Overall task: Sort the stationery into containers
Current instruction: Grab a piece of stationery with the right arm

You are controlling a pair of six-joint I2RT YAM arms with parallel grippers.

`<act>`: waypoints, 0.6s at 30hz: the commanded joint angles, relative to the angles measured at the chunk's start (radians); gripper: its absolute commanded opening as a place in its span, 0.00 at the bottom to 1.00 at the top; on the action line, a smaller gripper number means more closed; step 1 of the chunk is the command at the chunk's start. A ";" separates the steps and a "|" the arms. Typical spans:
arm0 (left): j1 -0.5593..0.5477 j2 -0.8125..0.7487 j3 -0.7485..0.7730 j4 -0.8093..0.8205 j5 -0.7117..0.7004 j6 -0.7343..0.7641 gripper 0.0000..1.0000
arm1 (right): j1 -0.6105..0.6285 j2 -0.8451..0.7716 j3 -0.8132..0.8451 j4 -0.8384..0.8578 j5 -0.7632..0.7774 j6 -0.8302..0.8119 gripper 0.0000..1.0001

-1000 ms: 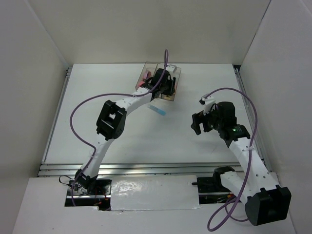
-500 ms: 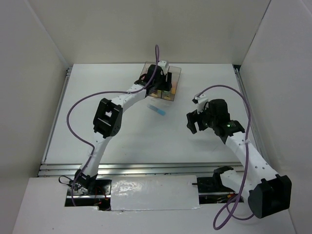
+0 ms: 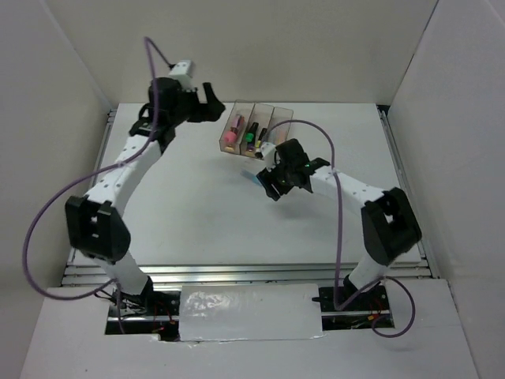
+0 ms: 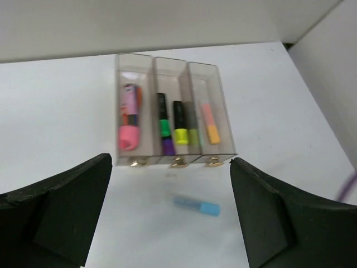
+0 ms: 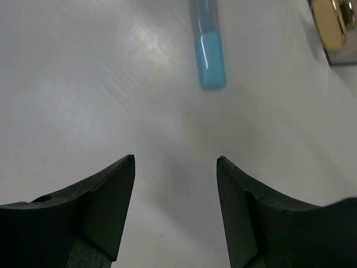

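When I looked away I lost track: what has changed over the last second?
The left gripper pulled back from over the bins toward the table's far-left corner, and it is open and empty. The right gripper swung left and now hovers open close to the blue pen. It has not grasped anything. The blue pen and the bins stayed where they were.

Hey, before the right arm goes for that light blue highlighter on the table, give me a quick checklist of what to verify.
1. Right gripper open: ok.
2. Light blue highlighter lying free on the table: ok.
3. Highlighter between the fingers: not ok, it lies ahead of the tips.
4. Left gripper clear of the bins: ok, open, held apart from them.
5. Room in a bin: ok, bare floor beside the peach pen.
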 commanded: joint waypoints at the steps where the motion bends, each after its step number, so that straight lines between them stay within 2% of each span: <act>1: 0.060 -0.114 -0.176 -0.015 0.062 0.012 0.99 | 0.019 0.129 0.142 0.044 0.016 -0.009 0.67; 8: 0.186 -0.292 -0.386 -0.025 0.093 -0.001 0.99 | 0.035 0.362 0.347 0.002 0.042 -0.034 0.68; 9: 0.203 -0.305 -0.400 -0.028 0.084 -0.004 0.99 | 0.032 0.411 0.422 -0.042 0.021 -0.035 0.68; 14: 0.234 -0.322 -0.411 -0.054 0.068 -0.023 0.99 | 0.041 0.519 0.556 -0.102 0.079 -0.043 0.69; 18: 0.238 -0.312 -0.394 -0.054 0.074 -0.023 0.99 | 0.044 0.577 0.645 -0.191 0.064 -0.056 0.66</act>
